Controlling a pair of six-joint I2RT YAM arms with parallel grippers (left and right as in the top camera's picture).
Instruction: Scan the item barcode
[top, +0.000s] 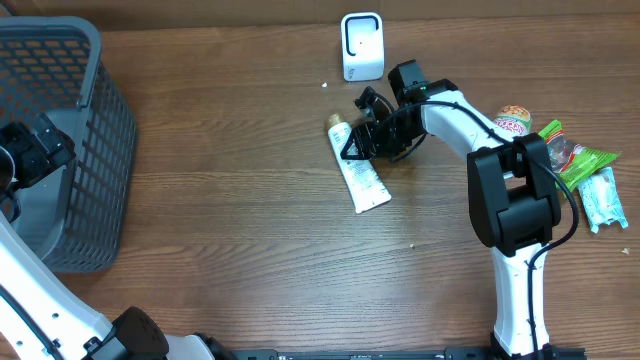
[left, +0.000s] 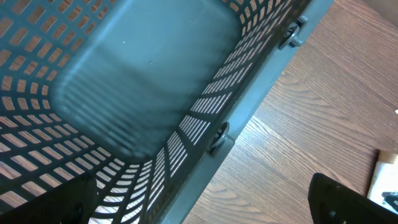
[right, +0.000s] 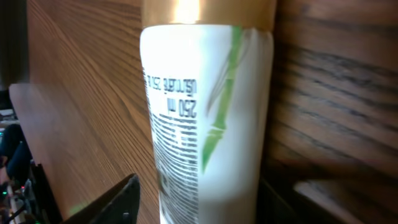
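Across the whole overhead view stretched the wooden counter (top: 230, 250), with a grey basket (top: 110, 150) filling the 9 o'clock side. From its base at 5 o'clock the right arm (top: 510, 200) rose to a bent elbow near 3 o'clock and then stretched out low toward 12 o'clock. The tube (top: 362, 178) lay flat on the counter just past centre toward 1 o'clock, its gold cap (top: 337, 123) pointing to 11 o'clock and its crimped tail to 5 o'clock. A small white scanner (top: 361, 46) stood at 12 o'clock, near the tube but not touching it.

The tube looked light and soft-walled, with a glossy skin that could slip, so a hard squeeze would probably dent it. The firmer shoulder just below the cap seemed the better place to hold. No barcode showed in the wrist view, only small print, so the tube may need turning before it faces the scanner.

The right end effector (top: 372, 138) sat low across the tube's upper part, a finger on either side of the body. Whether they were pressing on it or only straddling it could not be told. The left end effector (left: 208, 202) hung over the basket, its fingers (left: 351, 199) wide apart and holding nothing.
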